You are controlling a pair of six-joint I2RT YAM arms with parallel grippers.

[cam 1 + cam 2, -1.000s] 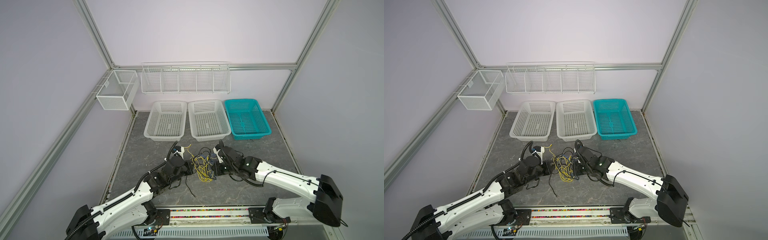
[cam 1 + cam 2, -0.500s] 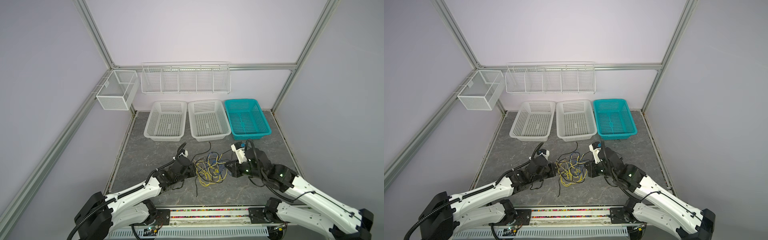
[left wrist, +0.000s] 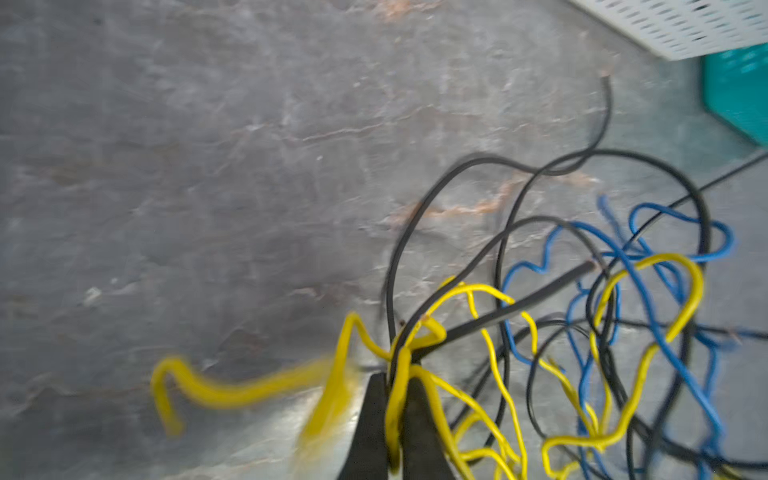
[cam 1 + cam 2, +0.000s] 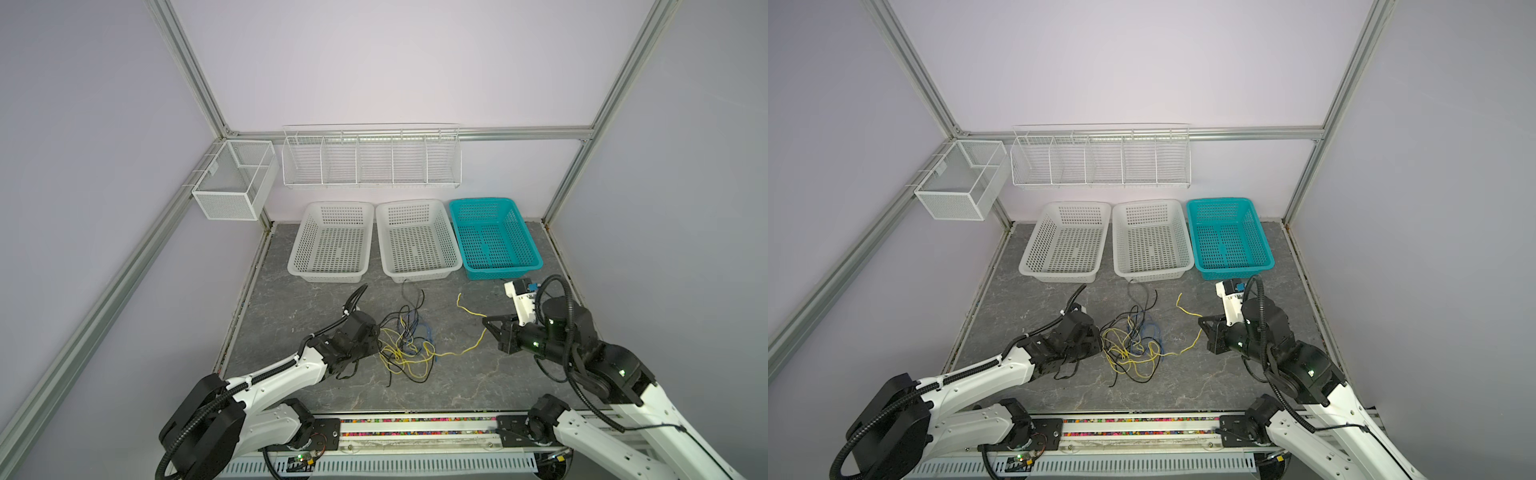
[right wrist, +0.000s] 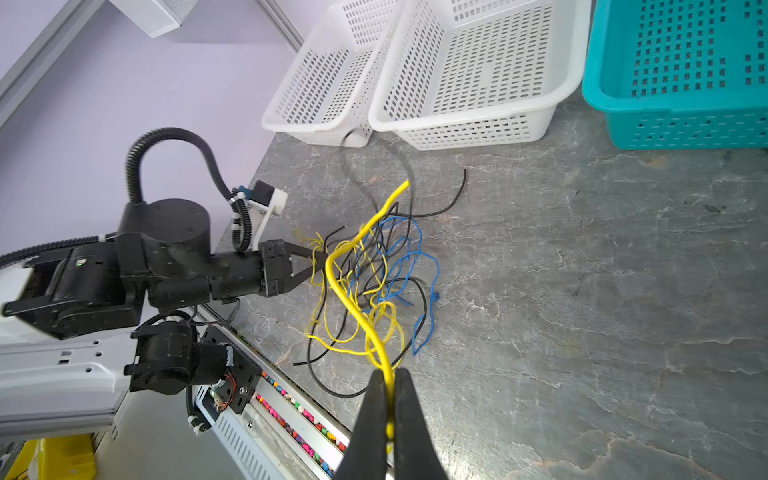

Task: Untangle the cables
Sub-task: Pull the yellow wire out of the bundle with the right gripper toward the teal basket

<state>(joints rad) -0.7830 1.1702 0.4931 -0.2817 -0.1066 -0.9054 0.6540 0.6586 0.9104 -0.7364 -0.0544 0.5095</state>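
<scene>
Grey marbled surface in a pale purple booth; along the back, left to right, sit the white baskets and a teal basket, none of them touching the wires.

Down front, the left fingers are clamped shut on a yellow strand at the left edge of the cables; that's the black, blue and yellow knot lying mid-surface between the two arms. A second ago those fingers were in pretty much the same spot, so I'd say that arm is playing anchor.

The big change is on the right. The right fingers were nose-in at the pile a second ago, across from the left ones; now they've backed well off to the right, pinched shut on the yellow cable. That cable now runs out of the knot as one long clear stretch; its free end curls back toward the baskets. The pile looks looser and more spread out too.

My read: one yellow is partly freed, but the rest of it looks looped through the black and blue; more pulling is needed, and the whole knot could just drag along.
</scene>
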